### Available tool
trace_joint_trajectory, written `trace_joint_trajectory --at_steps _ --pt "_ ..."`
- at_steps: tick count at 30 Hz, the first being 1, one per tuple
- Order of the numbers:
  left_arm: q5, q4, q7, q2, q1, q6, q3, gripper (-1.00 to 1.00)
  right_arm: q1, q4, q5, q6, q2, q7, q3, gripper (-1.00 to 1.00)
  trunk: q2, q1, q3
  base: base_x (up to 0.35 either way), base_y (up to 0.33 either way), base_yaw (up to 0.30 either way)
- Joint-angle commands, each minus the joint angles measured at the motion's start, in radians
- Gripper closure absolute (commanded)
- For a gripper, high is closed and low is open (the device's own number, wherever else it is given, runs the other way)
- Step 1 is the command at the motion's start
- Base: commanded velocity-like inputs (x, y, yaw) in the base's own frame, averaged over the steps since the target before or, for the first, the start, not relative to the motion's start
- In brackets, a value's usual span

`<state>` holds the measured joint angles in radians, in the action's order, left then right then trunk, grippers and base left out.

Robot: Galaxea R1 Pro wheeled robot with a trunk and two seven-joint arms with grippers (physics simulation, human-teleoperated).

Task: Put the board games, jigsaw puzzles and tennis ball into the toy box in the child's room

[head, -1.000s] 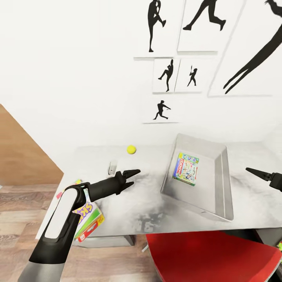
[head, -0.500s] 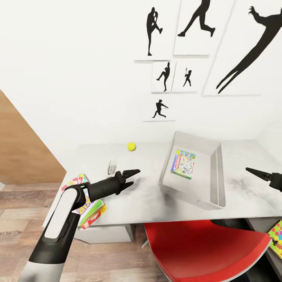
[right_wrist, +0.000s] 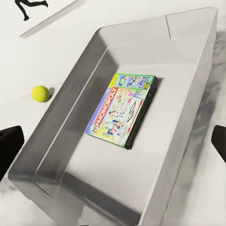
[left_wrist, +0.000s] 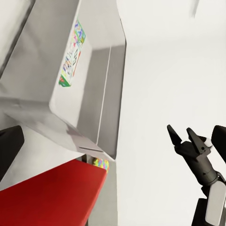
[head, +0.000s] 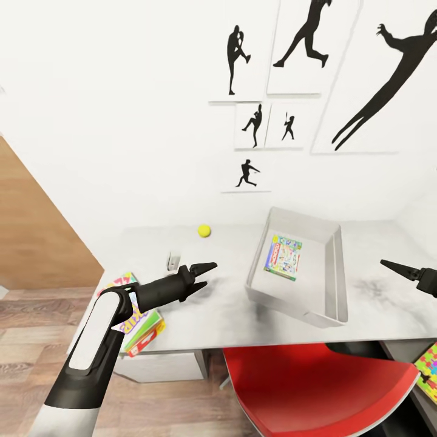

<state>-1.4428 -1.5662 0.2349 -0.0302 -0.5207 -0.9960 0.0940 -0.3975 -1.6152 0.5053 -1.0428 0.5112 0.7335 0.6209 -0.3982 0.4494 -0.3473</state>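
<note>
So one board game (head: 283,257) is already lying flat inside the toy box (head: 331,285), which sits on the desk (head: 230,303) toward its right half, closer to the back edge than the front. The tennis ball (head: 204,230) is sitting alone near the back edge, left of the box and well apart from it. Another board game (head: 142,325), the yellow-green one, hangs over the desk's front left corner, partly hidden behind the left arm. A bit of jigsaw puzzle (head: 430,363) peeks in lower down at the far right. The left gripper (head: 205,275) hovers above the desk between the ball and that corner, fingers spread, holding nothing. The right gripper (head: 397,267) is off to the right of the box; can't tell if it's spread or pressed together. My guess is the ball's next: reach toward the back edge, drop over it and pinch gently so it doesn't roll.
</note>
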Motion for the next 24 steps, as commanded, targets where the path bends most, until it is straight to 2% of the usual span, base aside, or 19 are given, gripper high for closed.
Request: trace_joint_trajectory --at_steps 1,12,24 --pt "-0.010 -0.001 0.010 0.000 -0.001 -0.003 -0.001 -1.00 -0.001 0.000 -0.005 -0.004 0.000 0.007 0.001 -1.00 -0.002 0.001 0.000 -0.001 0.000 0.054" --pt "-0.010 0.000 0.014 0.000 -0.001 -0.003 -0.001 -1.00 -0.001 0.000 -0.005 -0.004 -0.004 0.007 -0.006 -1.00 -0.002 0.001 0.017 0.000 0.000 0.090" --pt "-0.010 0.000 0.012 0.000 -0.001 -0.003 -0.002 -1.00 -0.001 0.000 -0.005 -0.004 -0.009 0.007 -0.009 -1.00 -0.002 0.001 0.024 0.000 0.000 0.038"
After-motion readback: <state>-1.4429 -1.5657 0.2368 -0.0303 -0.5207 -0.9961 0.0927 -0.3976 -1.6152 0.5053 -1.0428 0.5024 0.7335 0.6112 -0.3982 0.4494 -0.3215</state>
